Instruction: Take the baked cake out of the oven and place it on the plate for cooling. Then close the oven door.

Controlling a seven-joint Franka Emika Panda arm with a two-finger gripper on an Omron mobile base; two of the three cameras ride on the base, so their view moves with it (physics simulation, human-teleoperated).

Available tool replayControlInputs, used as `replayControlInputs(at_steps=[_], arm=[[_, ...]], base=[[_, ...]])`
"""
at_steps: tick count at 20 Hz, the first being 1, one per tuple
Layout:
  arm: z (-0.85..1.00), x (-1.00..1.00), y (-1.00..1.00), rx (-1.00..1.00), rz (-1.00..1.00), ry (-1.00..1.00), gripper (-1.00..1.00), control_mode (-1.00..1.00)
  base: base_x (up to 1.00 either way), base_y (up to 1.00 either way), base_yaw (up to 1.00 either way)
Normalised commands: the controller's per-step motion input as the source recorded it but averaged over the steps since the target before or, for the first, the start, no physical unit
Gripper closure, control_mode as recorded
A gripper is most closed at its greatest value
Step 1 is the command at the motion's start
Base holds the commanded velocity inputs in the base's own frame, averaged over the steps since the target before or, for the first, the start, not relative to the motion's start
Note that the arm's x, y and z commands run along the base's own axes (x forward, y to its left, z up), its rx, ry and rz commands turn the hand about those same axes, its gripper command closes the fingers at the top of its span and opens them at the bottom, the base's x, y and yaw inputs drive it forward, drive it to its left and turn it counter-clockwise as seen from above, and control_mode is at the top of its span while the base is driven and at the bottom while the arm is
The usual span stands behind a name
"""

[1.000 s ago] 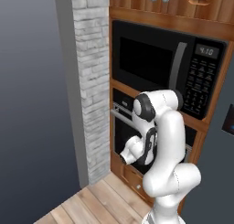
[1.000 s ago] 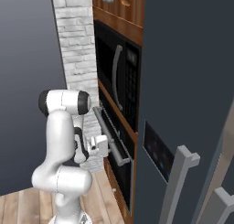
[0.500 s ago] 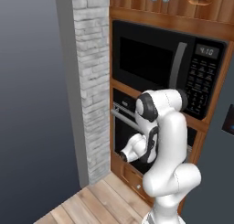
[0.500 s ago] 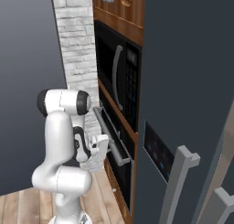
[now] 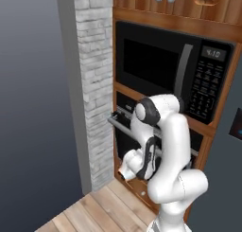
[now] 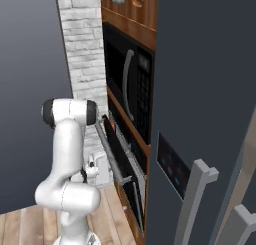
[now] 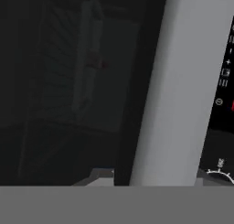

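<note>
The black built-in wall oven (image 5: 124, 103) sits in brown wood cabinetry below a larger black microwave with a keypad and a vertical grey handle (image 5: 182, 79), beside a white brick column (image 5: 97, 84). Its wide black glass-fronted oven door (image 6: 125, 176) is tipped a little way out at the top, with the long horizontal silver bar handle (image 6: 107, 151) standing off the oven face; in the left base view that bar (image 5: 124, 127) runs behind the white arm. The two-finger gripper (image 6: 97, 171) is low, just beside the handle. In the hand view the pale bar (image 7: 176, 90) runs close across the picture, the dark glass of the door (image 7: 68, 81) to one side and the lit control strip with its dial marks (image 7: 224, 86) to the other. The finger tips are not clear, so whether the jaws have met the bar or merely straddle it cannot be told. The step in hand looks like opening the door, the first part of the task. No cake or plate is visible; the cake is presumably behind the dark glass. Next, the gripper probably needs a firm hold on the bar, then a pull outward and down along the door's arc until the racks are reachable.
</note>
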Motion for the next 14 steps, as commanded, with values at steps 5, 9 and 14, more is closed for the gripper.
replayControlInputs(at_steps=[5, 9, 14], arm=[[-0.82, -0.4, 0.76, 0.24, 0.16, 0.4, 1.0, -1.0], [-0.79, -0.44, 0.74, 0.28, 0.17, 0.43, 1.0, -1.0], [-0.28, -0.46, 0.55, 0.4, 0.16, 0.44, -1.0, -1.0]], base=[[0.0, 0.0, 0.0], [0.0, 0.0, 0.0], [0.0, 0.0, 0.0]])
